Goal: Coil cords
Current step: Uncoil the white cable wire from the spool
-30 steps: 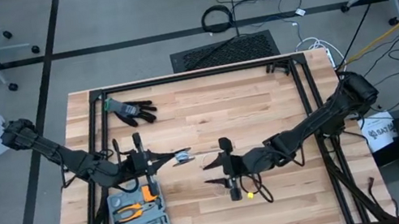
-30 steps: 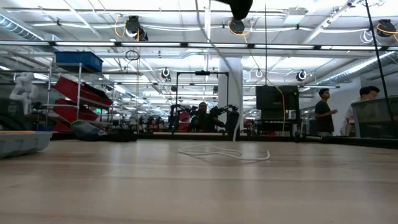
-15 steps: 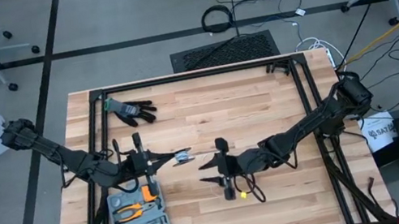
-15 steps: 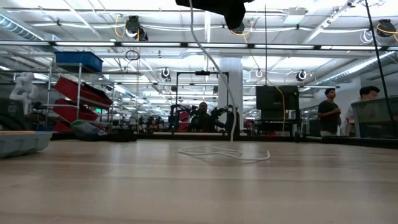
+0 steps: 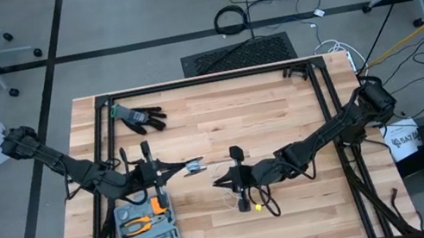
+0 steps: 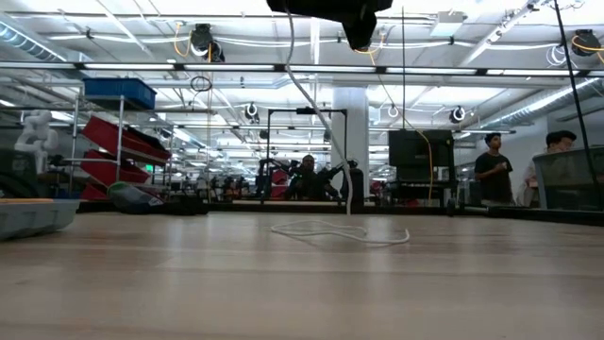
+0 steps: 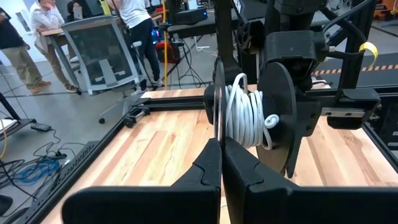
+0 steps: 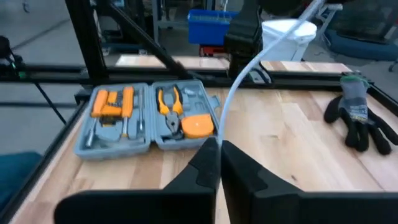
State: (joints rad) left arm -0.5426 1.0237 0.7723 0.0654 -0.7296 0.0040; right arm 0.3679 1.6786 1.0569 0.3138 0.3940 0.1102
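In the low view we see only the bottom of a dark arm (image 6: 351, 13), cut off by the top edge; which arm it is cannot be told there. The white cord (image 6: 311, 99) rises from the desk (image 6: 302, 283) and vanishes behind that dark mass. In the high view the cord is too thin for us to trace between the two pincers. In the right wrist view the cord's lower end is hidden between the right pincer's (image 8: 219, 163) closed fingers, and the black glove (image 8: 362, 118) is partly cut by the right edge. In the left wrist view the spool's (image 7: 249, 118) lower part is hidden behind the left pincer (image 7: 222, 163).
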